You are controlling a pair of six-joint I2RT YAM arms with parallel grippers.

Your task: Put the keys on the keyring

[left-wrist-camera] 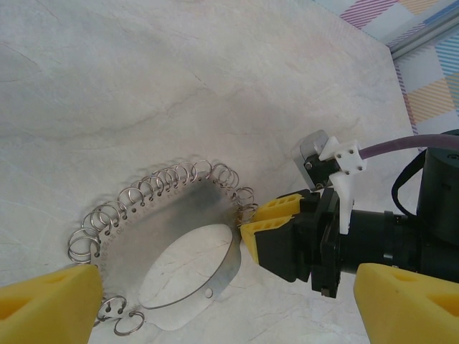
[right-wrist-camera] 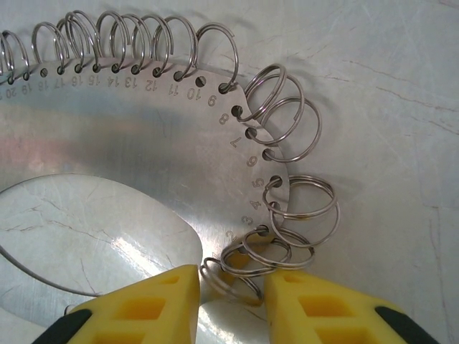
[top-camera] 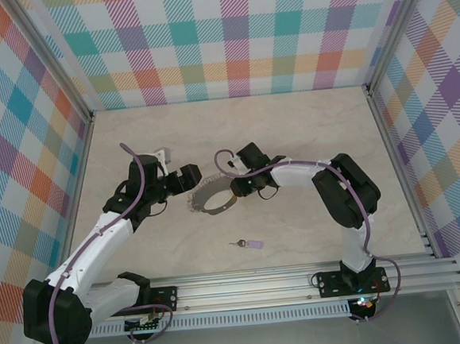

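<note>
The keyring point(top-camera: 208, 199), a flat silvery hoop with many wire loops along its rim, lies mid-table between both arms. My right gripper point(top-camera: 233, 189) reaches it from the right. In the right wrist view its yellow fingers point(right-wrist-camera: 154, 304) are closing from both sides on the small loops at the numbered end of the keyring point(right-wrist-camera: 143, 143). My left gripper point(top-camera: 189, 181) hovers just left of the hoop, open wide, and its wrist view shows the keyring point(left-wrist-camera: 172, 215) lying between its fingertips point(left-wrist-camera: 50, 304). The keys point(top-camera: 246, 244), a dark key with a lilac tag, lie alone nearer the front.
An aluminium rail point(top-camera: 263, 285) runs along the near edge with both arm bases on it. Checked walls point(top-camera: 228, 45) close the table at the back and both sides. Bare marble tabletop point(top-camera: 290, 127) lies behind the arms.
</note>
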